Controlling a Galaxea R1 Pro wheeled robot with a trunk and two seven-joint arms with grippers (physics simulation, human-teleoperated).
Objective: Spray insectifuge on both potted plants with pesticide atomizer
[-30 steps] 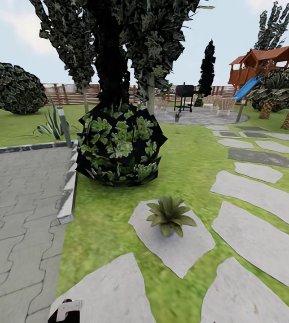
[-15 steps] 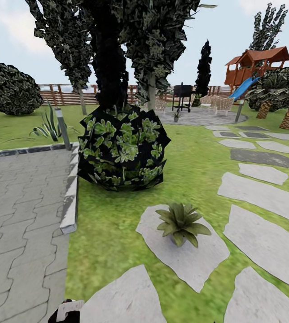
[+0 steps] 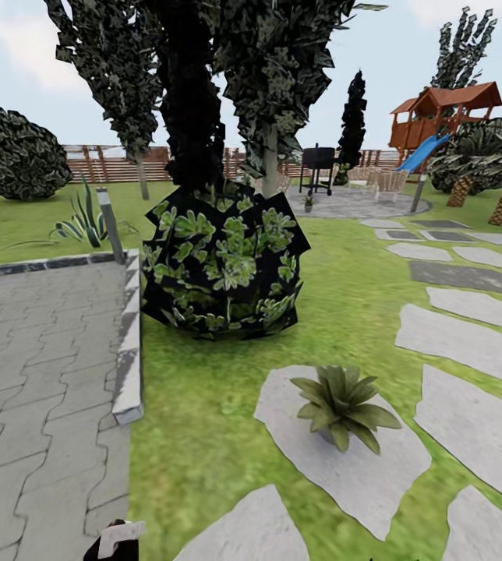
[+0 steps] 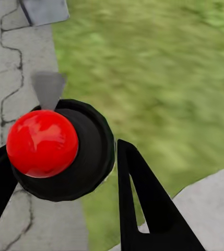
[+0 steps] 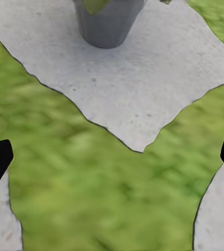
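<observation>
A red top [image 4: 42, 143] on black is seen on the pesticide atomizer [image 4: 65, 151]; beside the dark green-patterned shrub [image 3: 224, 261], a green potted plant [image 3: 343, 403] in a grey pot [image 5: 109, 21] is shown on a grey stone [image 3: 376, 467]

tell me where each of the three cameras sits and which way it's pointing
Head view: on the robot's head, facing forward and down over the lawn, stepping stones, a potted plant and a dark shrub; a bit of the left hand shows at the bottom edge.
Left wrist view: near the left hand, looking down at grass and paving; its fingers grip the pesticide atomizer.
Right wrist view: near the right hand, looking down at grass; fingertips spread wide.
Shared: the right wrist and head views both show the plant's stone.
</observation>
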